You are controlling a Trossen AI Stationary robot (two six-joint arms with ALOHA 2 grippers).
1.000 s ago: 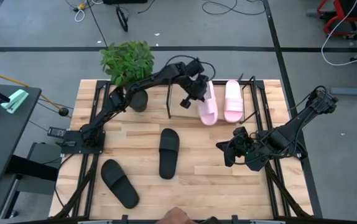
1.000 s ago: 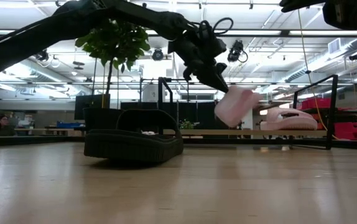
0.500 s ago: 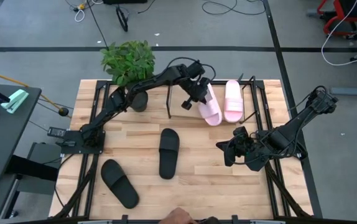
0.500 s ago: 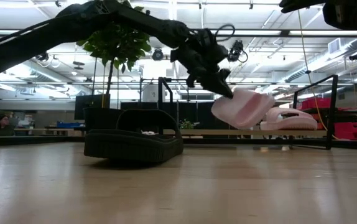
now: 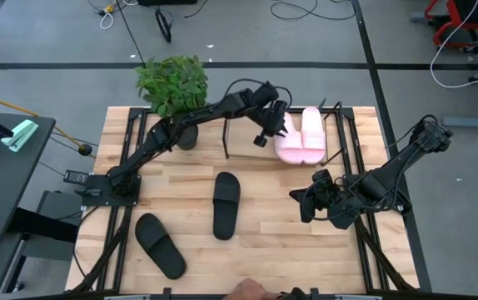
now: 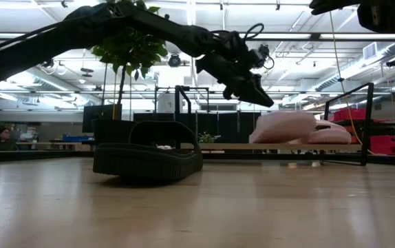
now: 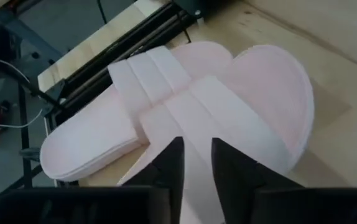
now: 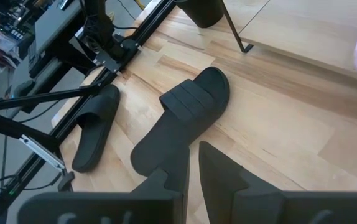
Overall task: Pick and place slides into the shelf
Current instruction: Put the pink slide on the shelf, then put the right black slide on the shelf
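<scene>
High view: I count four slides. Two pink slides [image 5: 291, 143] [image 5: 312, 133] lie side by side, touching, on the shelf [image 5: 336, 133] at the table's far edge. Two black slides lie on the bare table: one [image 5: 226, 204] near the middle, one [image 5: 160, 244] toward the near left corner. One potted plant [image 5: 171, 83] stands at the far left. Left gripper [image 5: 274, 133] reaches over the shelf, just beside the nearer pink slide. Right gripper [image 5: 304, 204] waits high over the table's right side

Low view: both pink slides [image 6: 280, 128] [image 6: 332, 132] rest flat on the shelf's wooden base [image 6: 239, 146]. Left gripper [image 6: 256, 95] hangs just above them, clear of the strap. One black slide [image 6: 147, 154] fills the foreground

Left wrist view: two pink slides [image 7: 228, 124] [image 7: 104, 137] pressed together; my fingers [image 7: 169, 165] stand slightly apart with nothing between them

Right wrist view: two black slides [image 8: 181, 121] [image 8: 97, 124] well apart on the table. Right fingers [image 8: 219, 168] show a narrow gap and hold nothing; whether they count as parted or closed I cannot tell
</scene>
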